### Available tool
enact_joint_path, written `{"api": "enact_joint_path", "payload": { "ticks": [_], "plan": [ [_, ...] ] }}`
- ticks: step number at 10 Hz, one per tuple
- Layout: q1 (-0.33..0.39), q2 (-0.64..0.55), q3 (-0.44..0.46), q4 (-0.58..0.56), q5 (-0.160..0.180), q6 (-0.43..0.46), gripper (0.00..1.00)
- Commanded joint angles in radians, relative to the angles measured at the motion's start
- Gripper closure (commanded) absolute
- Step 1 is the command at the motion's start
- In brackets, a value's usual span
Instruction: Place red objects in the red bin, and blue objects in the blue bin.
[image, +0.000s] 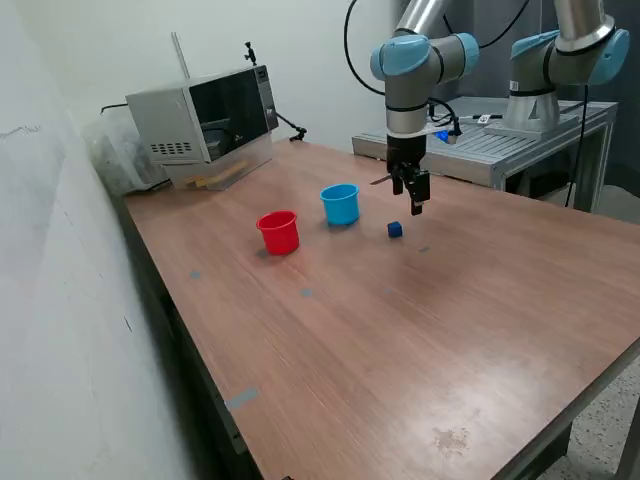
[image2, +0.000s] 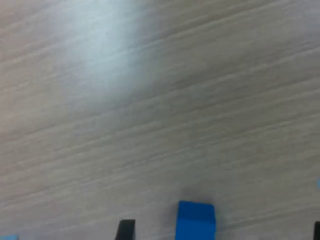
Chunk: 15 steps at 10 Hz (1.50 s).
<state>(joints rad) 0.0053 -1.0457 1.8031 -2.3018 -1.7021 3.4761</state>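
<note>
A small dark blue cube (image: 395, 229) lies on the wooden table, to the exterior view's right of the light blue cup (image: 340, 204). The red cup (image: 278, 232) stands upright to the left of the blue cup. My gripper (image: 411, 198) hangs a little above the table, just beyond the cube, and is empty. In the wrist view the blue cube (image2: 196, 220) lies on the table between my spread fingers, closer to the dark fingertip (image2: 125, 230); the gripper (image2: 220, 233) is open. No red cube and no second blue cube is in view.
A microwave (image: 205, 115) stands at the table's far corner by the wall. A second arm's base (image: 540, 95) sits on a metal table (image: 500, 145) behind. Small tape marks (image: 243, 398) lie on the wooden table (image: 400, 350).
</note>
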Motion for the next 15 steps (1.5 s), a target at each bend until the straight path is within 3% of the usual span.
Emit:
{"api": "enact_joint_path", "payload": {
  "ticks": [1, 15],
  "plan": [
    [-0.005, 0.045, -0.048, 0.001, 0.007, 0.003, 0.00],
    [-0.039, 0.124, -0.059, -0.005, 0.007, -0.008, 0.00]
  ]
}}
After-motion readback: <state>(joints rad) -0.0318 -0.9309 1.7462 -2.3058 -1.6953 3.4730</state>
